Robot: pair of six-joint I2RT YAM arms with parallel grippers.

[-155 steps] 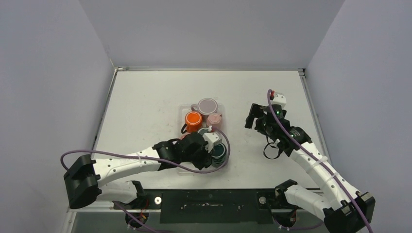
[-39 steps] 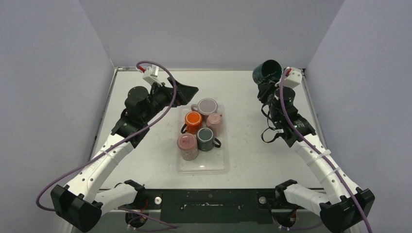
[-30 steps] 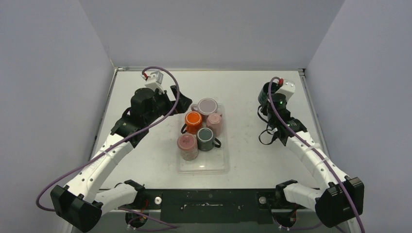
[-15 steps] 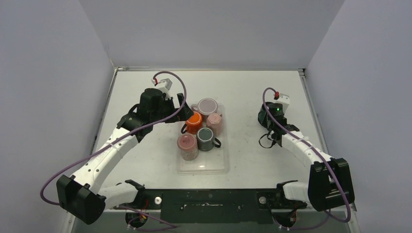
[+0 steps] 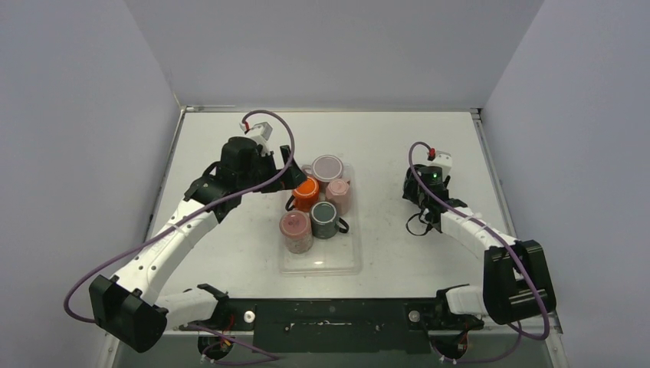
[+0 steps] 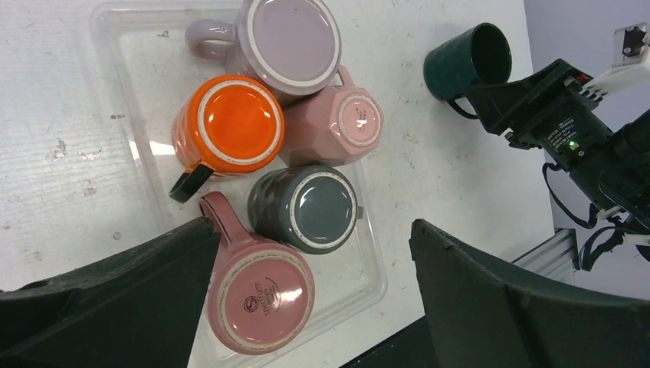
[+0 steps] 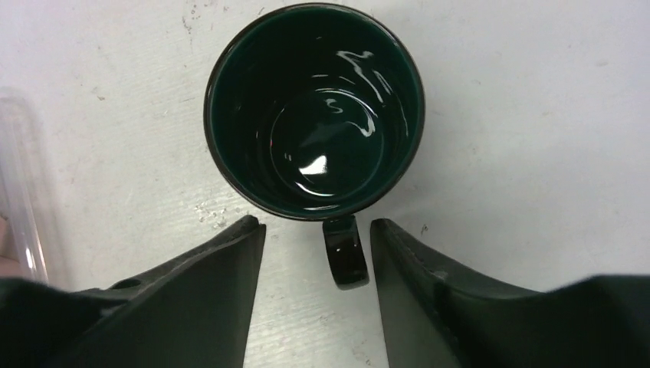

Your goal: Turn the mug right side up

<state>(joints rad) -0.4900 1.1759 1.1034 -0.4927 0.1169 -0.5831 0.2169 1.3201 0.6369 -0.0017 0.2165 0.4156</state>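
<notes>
A dark green mug point(image 7: 314, 115) stands right side up on the white table, mouth open to the right wrist view. Its handle point(image 7: 345, 261) lies between the fingers of my right gripper point(image 7: 316, 227), which is open with a gap on each side of the handle. The left wrist view shows the same mug point(image 6: 467, 65) standing beside the right arm point(image 6: 567, 130). From above, the right gripper point(image 5: 418, 190) covers it. My left gripper point(image 6: 312, 228) hangs wide open and empty above the tray, near the orange mug point(image 5: 305, 190).
A clear plastic tray point(image 6: 115, 46) at mid-table holds several upside-down mugs: lilac point(image 6: 291, 38), orange point(image 6: 230, 123), pale pink point(image 6: 337, 123), grey point(image 6: 310, 207) and pink point(image 6: 257, 295). The tray's edge point(image 7: 19, 192) shows left of the green mug. Walls enclose three sides.
The right arm has brought the green mug down from the air onto the table, and its jaws have opened off the handle. The left arm has risen higher over the tray.
</notes>
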